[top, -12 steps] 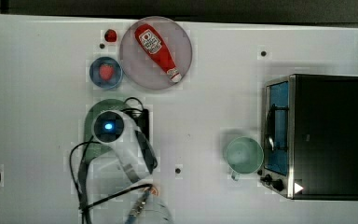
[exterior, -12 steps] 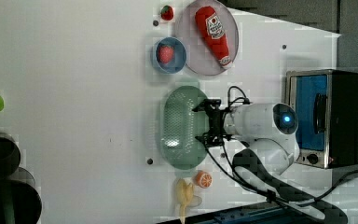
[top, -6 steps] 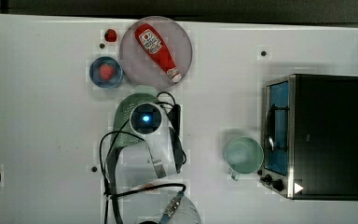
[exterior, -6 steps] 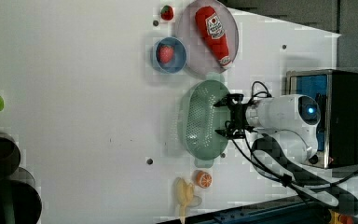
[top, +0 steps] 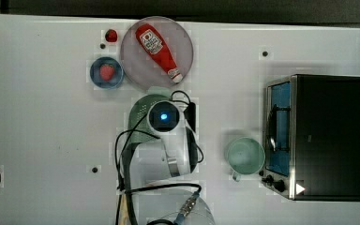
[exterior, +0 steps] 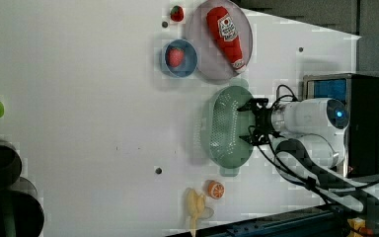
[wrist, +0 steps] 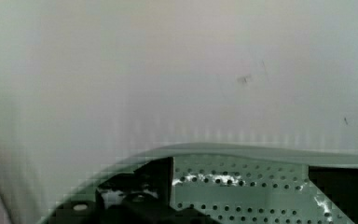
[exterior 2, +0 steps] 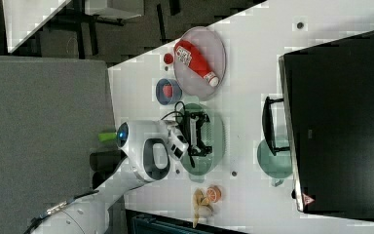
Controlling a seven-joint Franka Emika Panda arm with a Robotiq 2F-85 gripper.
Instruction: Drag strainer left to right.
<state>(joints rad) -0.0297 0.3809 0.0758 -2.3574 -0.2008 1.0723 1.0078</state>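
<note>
Top view: strainer (top: 140,110) and claw (exterior: 249,121) now lie further right.

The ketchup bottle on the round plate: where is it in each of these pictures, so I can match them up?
Top view: ketchup bottle upper middle, lying on the plate.
Left view: upper right of centre, above the strainer.
Right view: upper middle, above the strainer.
Wrist view: not in it.
Shared landmark: the small blue bowl holding a strawberry, beside the plate in all three outside views.
</note>
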